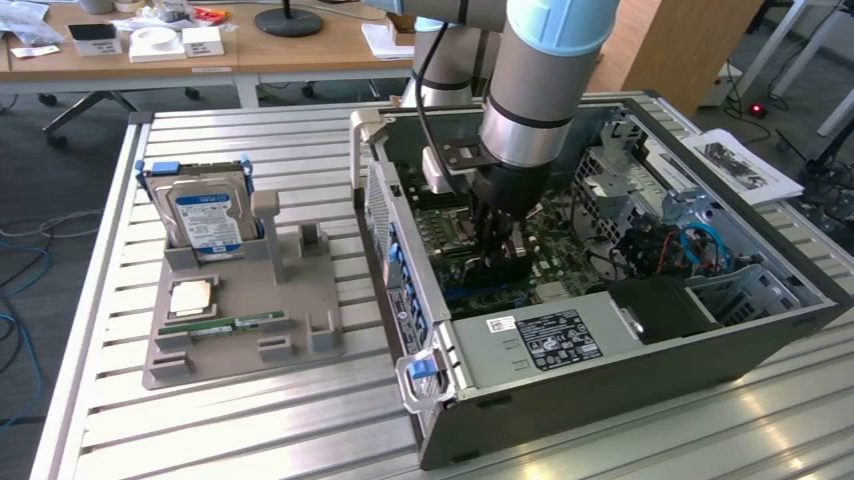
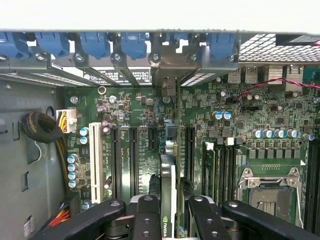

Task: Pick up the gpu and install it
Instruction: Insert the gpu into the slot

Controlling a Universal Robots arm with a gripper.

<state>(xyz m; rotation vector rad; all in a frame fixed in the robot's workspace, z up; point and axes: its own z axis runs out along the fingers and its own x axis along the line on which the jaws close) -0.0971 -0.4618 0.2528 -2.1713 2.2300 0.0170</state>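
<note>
The gpu (image 2: 168, 172) stands edge-on between my fingers in the wrist view. Its thin green board edge runs over the motherboard (image 2: 240, 125) between the long black expansion slots (image 2: 134, 160). Its metal bracket end reaches the case's rear slot wall by the blue latches (image 2: 135, 42). My gripper (image 2: 175, 205) is shut on the gpu, one black finger on each face. In the exterior view my gripper (image 1: 501, 255) reaches straight down inside the open computer case (image 1: 601, 345), with the dark card (image 1: 497, 270) low over the board. Whether the card sits in a slot is hidden.
A CPU socket (image 2: 270, 185) and a memory stick slot bank lie beside the card. A sleeved cable bundle (image 2: 42, 127) hangs at the case wall. On the slatted table a grey fixture (image 1: 307, 310) holds a hard drive (image 1: 207, 215), a chip (image 1: 191, 297) and a memory stick (image 1: 220, 325).
</note>
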